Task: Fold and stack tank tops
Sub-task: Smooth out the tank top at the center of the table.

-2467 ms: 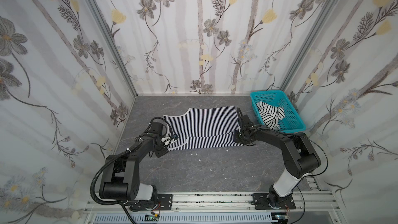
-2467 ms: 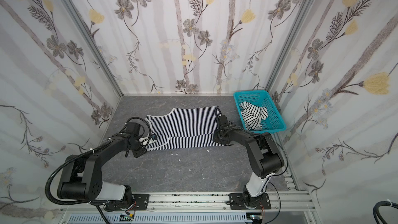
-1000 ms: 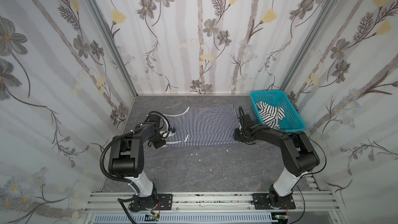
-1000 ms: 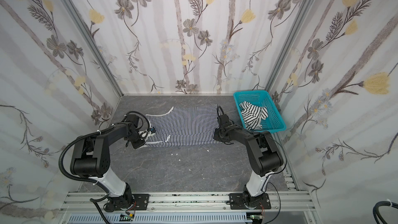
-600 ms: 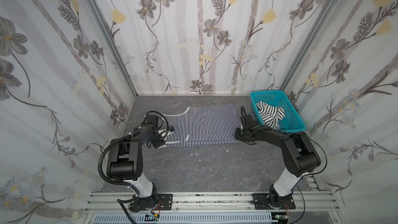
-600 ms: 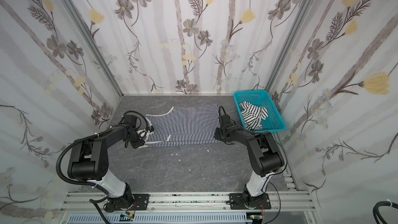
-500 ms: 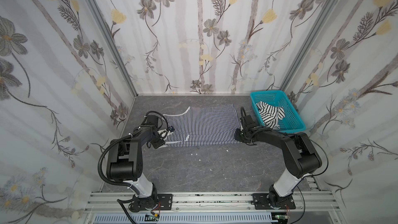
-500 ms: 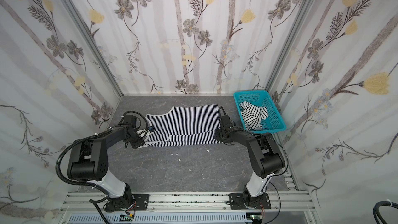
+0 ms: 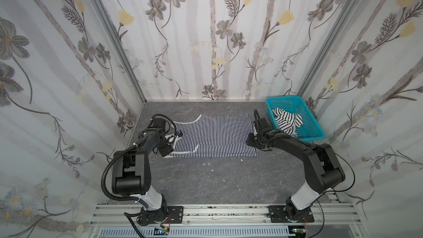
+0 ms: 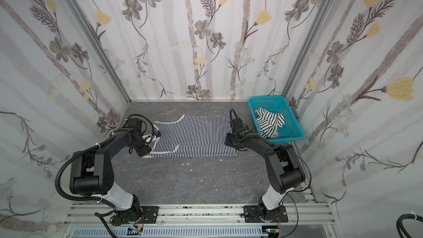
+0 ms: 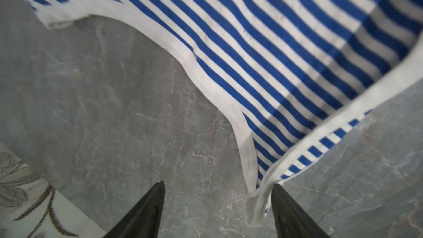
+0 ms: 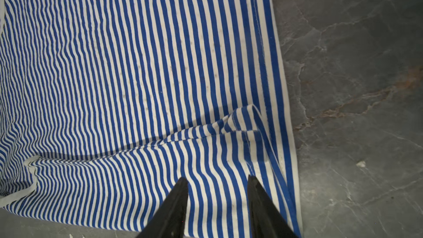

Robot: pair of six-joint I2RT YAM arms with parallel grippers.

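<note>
Our navy-striped tank top [image 9: 212,133] lies spread on the worktop [image 9: 206,179], limp and light, we judge. The left end effector [image 11: 218,184] gapes wide beside a strap, the right end effector [image 12: 217,177] narrower over the hem, both empty; we would pinch corners.

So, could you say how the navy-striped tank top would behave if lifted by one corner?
Probably floppy: the navy-striped tank top lies flat in folded layers, its hem corner rumpled. Likely light: the thin strap curls limply. It would probably drape, not hold shape.
</note>
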